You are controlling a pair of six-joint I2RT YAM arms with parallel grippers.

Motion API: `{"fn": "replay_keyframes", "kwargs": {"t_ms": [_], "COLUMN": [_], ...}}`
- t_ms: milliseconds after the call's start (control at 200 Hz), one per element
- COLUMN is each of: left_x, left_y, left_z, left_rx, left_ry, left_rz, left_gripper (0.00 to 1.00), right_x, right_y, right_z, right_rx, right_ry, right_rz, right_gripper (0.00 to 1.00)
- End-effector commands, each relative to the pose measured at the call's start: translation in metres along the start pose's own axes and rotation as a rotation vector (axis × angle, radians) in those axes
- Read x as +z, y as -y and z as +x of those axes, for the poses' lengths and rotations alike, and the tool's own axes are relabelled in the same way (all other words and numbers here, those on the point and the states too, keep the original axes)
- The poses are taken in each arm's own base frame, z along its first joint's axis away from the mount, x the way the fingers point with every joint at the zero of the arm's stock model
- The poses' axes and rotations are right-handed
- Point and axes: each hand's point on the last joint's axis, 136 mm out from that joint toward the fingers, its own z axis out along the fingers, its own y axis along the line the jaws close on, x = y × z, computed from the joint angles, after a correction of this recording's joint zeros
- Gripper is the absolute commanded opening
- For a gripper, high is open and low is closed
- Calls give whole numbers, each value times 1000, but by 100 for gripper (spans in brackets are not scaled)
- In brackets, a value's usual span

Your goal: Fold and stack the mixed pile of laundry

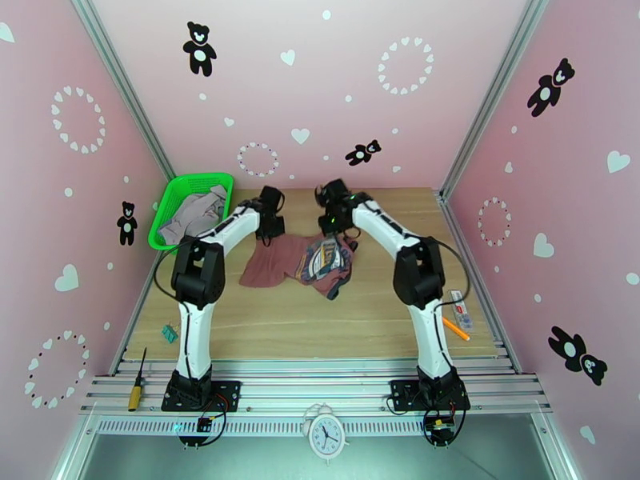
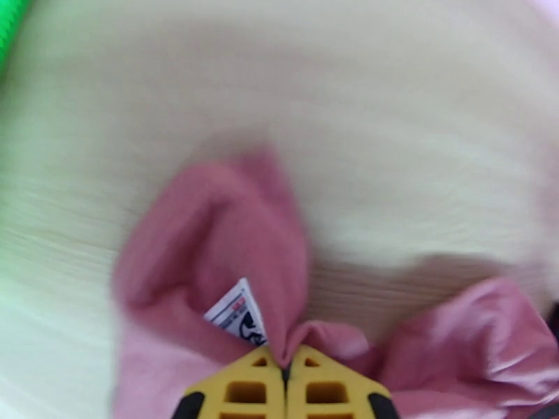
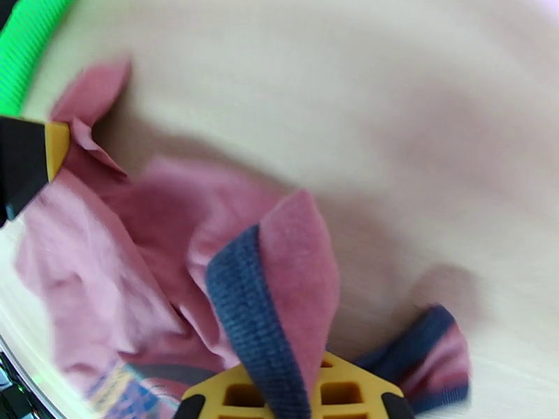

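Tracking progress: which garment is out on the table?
The brick-red tank top, gripped by the left pincer and right pincer; the greyish garments lie in the green basket.

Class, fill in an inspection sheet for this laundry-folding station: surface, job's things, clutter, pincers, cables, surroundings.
Surface: wooden table, with metal rails along its near edge.
Job's things: brick-red tank top lies crumpled mid-table with its print showing; grey and beige garments are heaped in the green basket.
Clutter: screwdriver on the front rail; orange pen and small green object near the table's sides; alarm clock in front.
Pincers: left pincer is shut on the top's plain red edge; right pincer is shut on its dark-trimmed strap.
Cables: black cables loop out beside each arm's elbow, clear of the cloth.
Surroundings: pink walls with bear stickers and hearts.
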Motion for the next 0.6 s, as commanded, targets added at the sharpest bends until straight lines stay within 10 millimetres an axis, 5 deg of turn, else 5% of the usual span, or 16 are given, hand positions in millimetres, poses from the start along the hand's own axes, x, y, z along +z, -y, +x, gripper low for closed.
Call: {"fn": "replay_keyframes", "kwargs": {"t_ms": [0, 180, 310, 430, 596], "left_x": [-104, -194, -238, -234, -184], "left_y": [11, 22, 29, 31, 19], "left_z": [-81, -155, -177, -165, -102], "left_rx": [-14, -40, -52, -42, -56], "left_ry": [276, 510, 616, 609, 567], "left_rz": [30, 72, 126, 122, 81], "left_gripper": [0, 0, 0, 0, 0], "right_x": [-108, -187, -239, -252, -204], "right_y": [31, 72, 84, 72, 66], "right_z": [-63, -113, -133, -126, -77], "right_rx": [10, 80, 80, 27, 59], "right_ry": [247, 465, 607, 620, 572], "right_rz": [38, -4, -33, -73, -125], "right_gripper": [0, 0, 0, 0, 0]}}
